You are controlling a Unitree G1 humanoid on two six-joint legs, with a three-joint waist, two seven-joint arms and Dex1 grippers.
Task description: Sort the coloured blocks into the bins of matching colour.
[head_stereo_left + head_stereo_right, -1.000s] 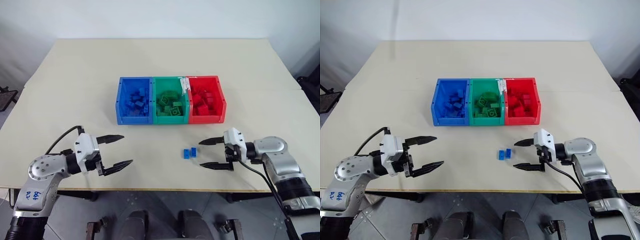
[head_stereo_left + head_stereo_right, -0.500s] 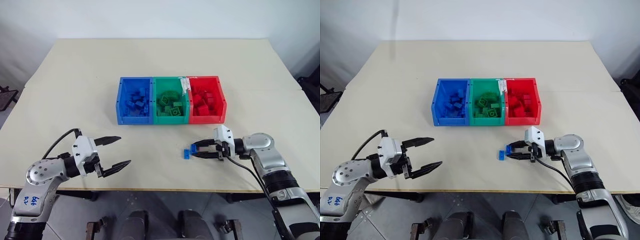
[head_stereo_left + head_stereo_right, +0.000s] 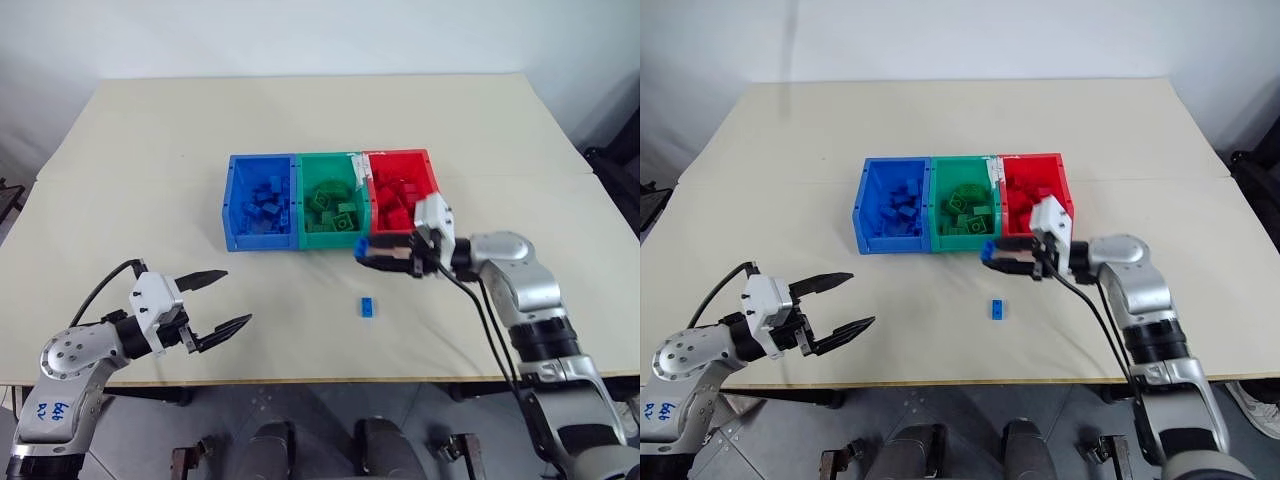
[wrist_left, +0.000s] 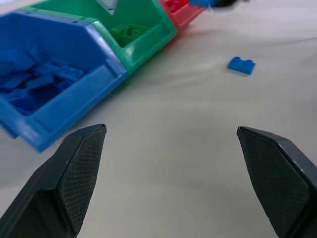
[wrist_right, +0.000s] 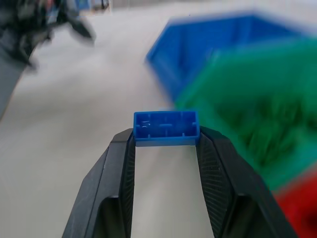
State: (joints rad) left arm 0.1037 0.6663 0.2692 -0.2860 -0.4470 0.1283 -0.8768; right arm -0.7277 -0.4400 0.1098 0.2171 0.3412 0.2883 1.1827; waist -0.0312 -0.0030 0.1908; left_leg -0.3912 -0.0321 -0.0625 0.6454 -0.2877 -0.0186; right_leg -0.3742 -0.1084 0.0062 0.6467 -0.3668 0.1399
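My right gripper [image 3: 367, 253] is shut on a small blue block [image 5: 166, 128], held above the table just in front of the seam between the green bin [image 3: 328, 238] and the red bin [image 3: 400, 155]. The fingers point toward the blue bin [image 3: 231, 200], which stands at the left end of the row. A second blue block [image 3: 368, 306] lies on the table nearer to me, below the held one. All three bins hold bricks of their own colour. Over the near left part of the table, my left gripper [image 3: 218, 299] stands open with nothing between its fingers.
The beige table [image 3: 150, 180] has wide bare room around the bins. Its front edge runs just under my left gripper. A dark object [image 3: 620, 165] stands beyond the table's right side.
My right gripper shut on one of the two blue blocks and lifted it up and toward the bins. The other blue block stayed on the table. The camera view shifted slightly.
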